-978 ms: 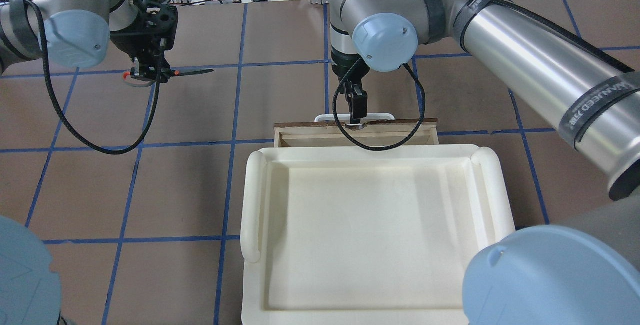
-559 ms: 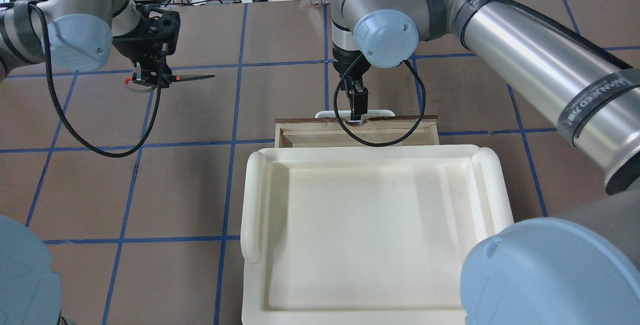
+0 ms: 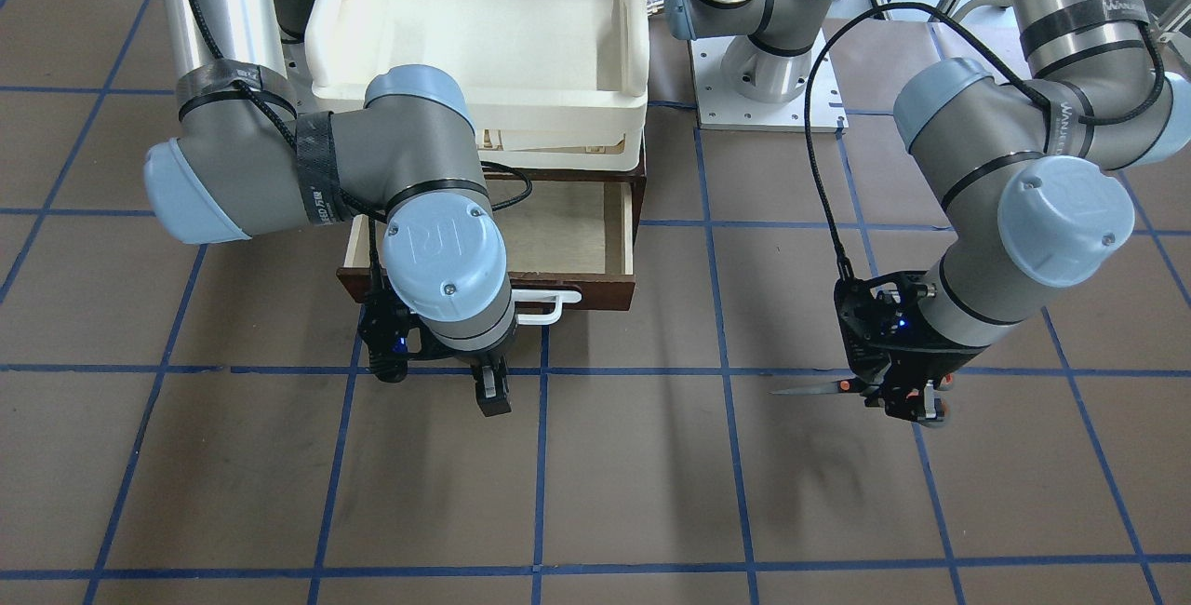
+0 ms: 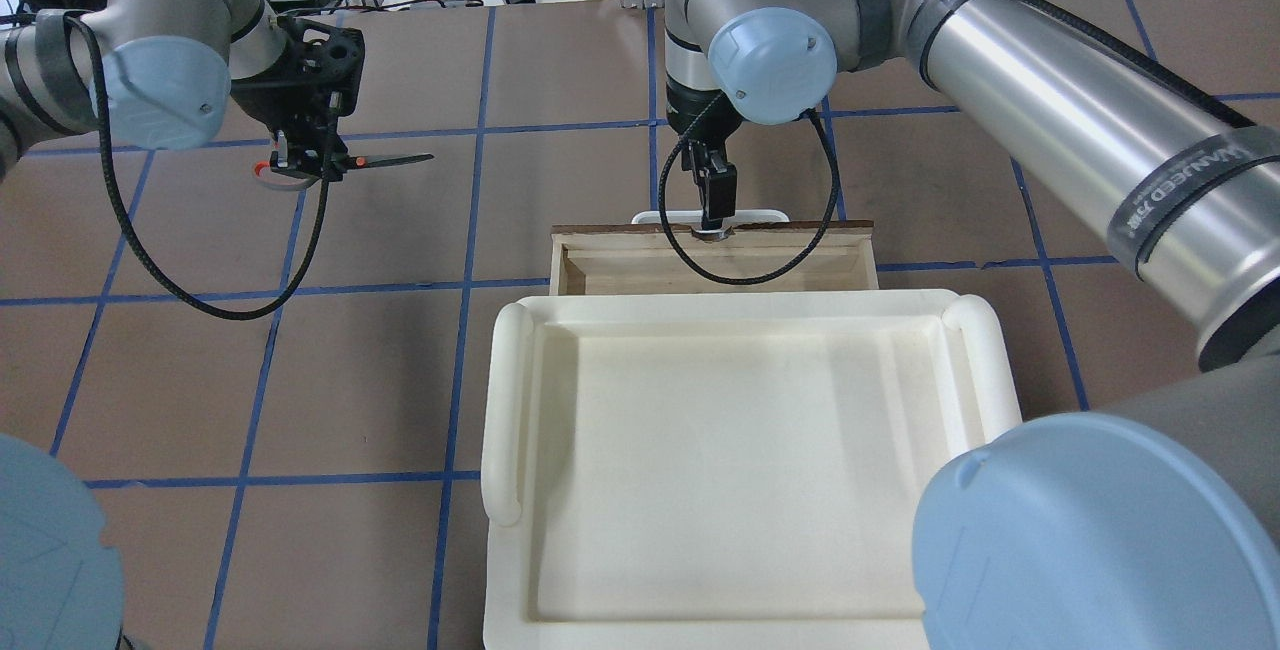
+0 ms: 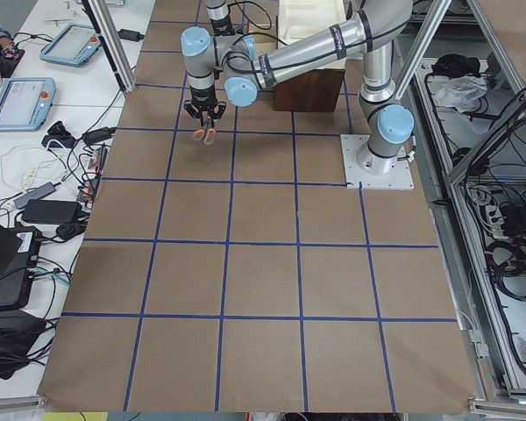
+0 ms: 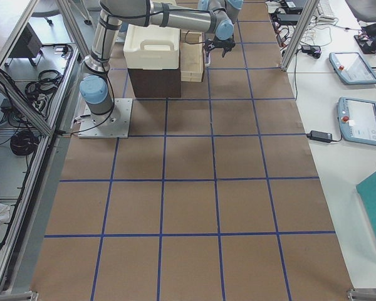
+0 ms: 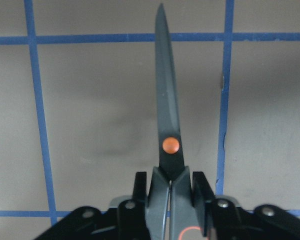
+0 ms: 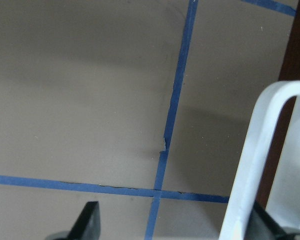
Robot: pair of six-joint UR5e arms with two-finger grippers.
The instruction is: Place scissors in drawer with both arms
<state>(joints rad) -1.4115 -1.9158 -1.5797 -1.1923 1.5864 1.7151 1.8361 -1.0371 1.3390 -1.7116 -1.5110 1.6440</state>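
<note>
Brown table (image 4: 350,380) ruled in blue tape, seen from overhead, front and wrists. Against the overhead picture one second before, the drawer (image 4: 800,230) front lies a little further up the frame, so more of its pale interior is exposed. The scissors (image 4: 385,161) sit slightly lower in the frame.

Left gripper (image 4: 312,165), upper left of the overhead frame: fingers (image 7: 140,187) clenched on the scissors just behind the orange pivot (blades closed, level, pointing frame-right). The scissors are held above the table, well apart from the drawer.

Right gripper (image 4: 712,215), at the white handle (image 4: 765,217): fingers (image 8: 90,220) spread, grasping nothing. The bar lies by the one at the wrist frame's right edge, and whether they touch cannot be told.

The front view shows the drawer floor beneath the cream tray (image 4: 505,410). Only the left wrist view shows the exact grasp point.
</note>
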